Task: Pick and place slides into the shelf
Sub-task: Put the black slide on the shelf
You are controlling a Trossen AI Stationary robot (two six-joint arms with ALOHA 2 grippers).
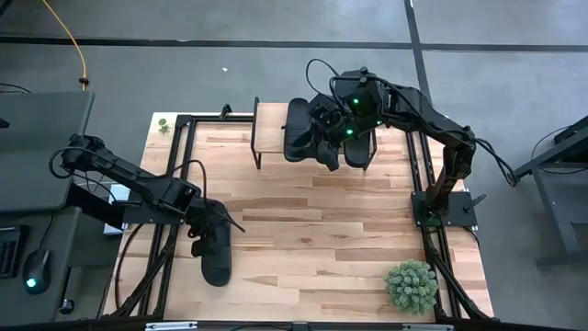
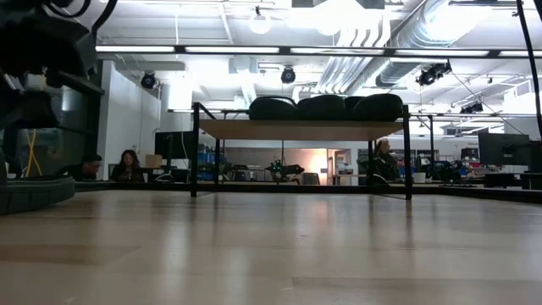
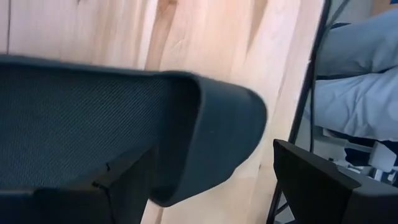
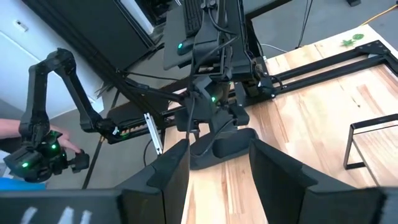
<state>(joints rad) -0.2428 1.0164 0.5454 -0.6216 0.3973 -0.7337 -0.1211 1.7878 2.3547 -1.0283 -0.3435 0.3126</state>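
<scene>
One black slide (image 1: 218,260) lies sole-down on the table near the left. My left gripper (image 1: 209,225) is low over its near end, open. In the left wrist view one finger (image 3: 121,183) stands over the textured footbed (image 3: 68,124) and the other (image 3: 311,180) beside the rim, over bare wood. Three more slides (image 2: 322,107) lie side by side on the top of the shelf (image 2: 296,129) at the far side. My right gripper (image 1: 329,145) hovers above them, open, with nothing between its fingers (image 4: 217,152). My left gripper straddles the slide's raised rim (image 3: 217,137) at its near end, coming slanting down from the table's left. Whether either finger touches the slide, I cannot tell. The slide lies flat on the table.
A green plant (image 1: 412,286) stands at the near right corner and a small green sprig (image 1: 163,123) at the far left. Black frame rails (image 1: 423,175) run along both sides of the table. People sit beyond the table (image 2: 127,165), and a hand (image 4: 7,127) shows at the right wrist view's edge.
</scene>
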